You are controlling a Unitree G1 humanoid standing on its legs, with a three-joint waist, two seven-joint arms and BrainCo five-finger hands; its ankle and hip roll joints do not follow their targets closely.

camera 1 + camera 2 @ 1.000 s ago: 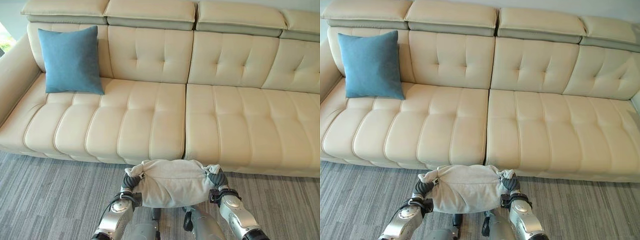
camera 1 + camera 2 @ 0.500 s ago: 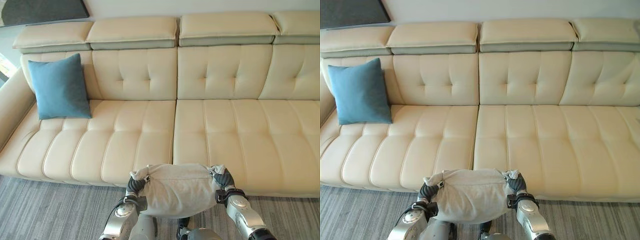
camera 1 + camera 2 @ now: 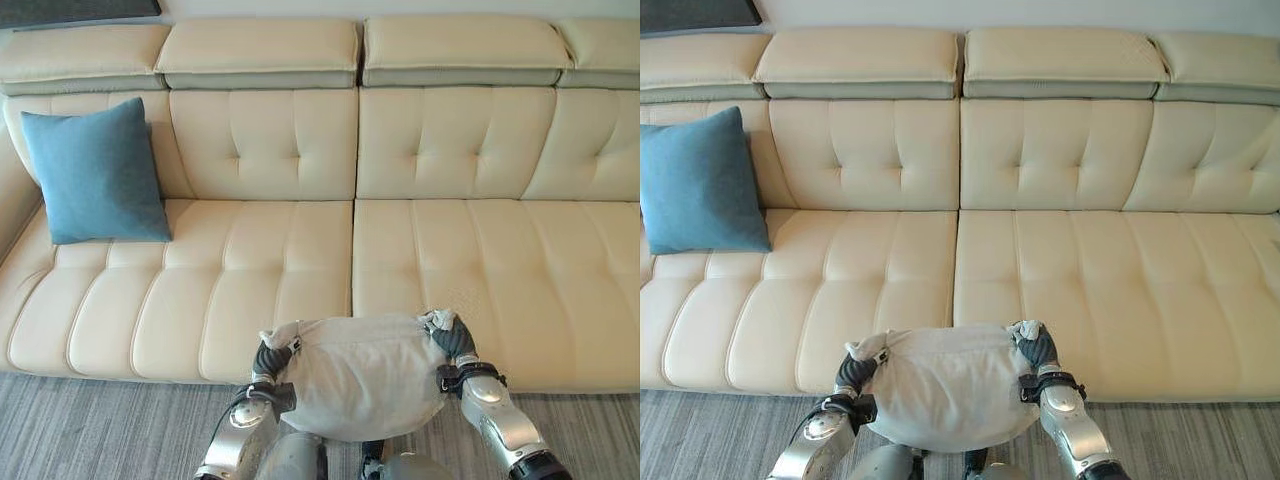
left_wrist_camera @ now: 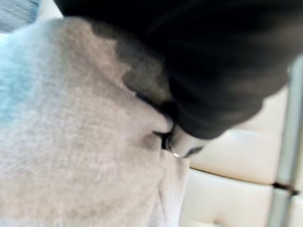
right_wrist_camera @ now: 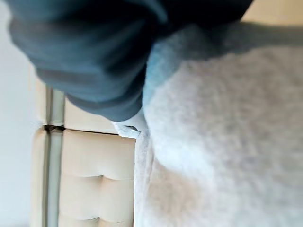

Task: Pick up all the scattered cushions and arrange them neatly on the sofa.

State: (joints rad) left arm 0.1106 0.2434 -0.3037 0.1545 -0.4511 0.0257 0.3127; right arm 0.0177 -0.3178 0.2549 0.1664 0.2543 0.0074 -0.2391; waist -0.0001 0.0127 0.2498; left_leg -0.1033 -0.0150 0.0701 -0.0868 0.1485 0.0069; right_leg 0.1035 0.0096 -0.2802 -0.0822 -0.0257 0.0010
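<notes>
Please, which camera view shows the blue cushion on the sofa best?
The left eye view: the blue cushion shows whole there, leaning against the sofa backrest at its left end. In the right eye view the picture's edge cuts its left side. The wrist views show the grey cushion from close instead.

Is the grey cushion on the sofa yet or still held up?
Held up. The grey cushion hangs between the left hand and right hand, each gripping a corner, at the sofa seat's front edge.
</notes>
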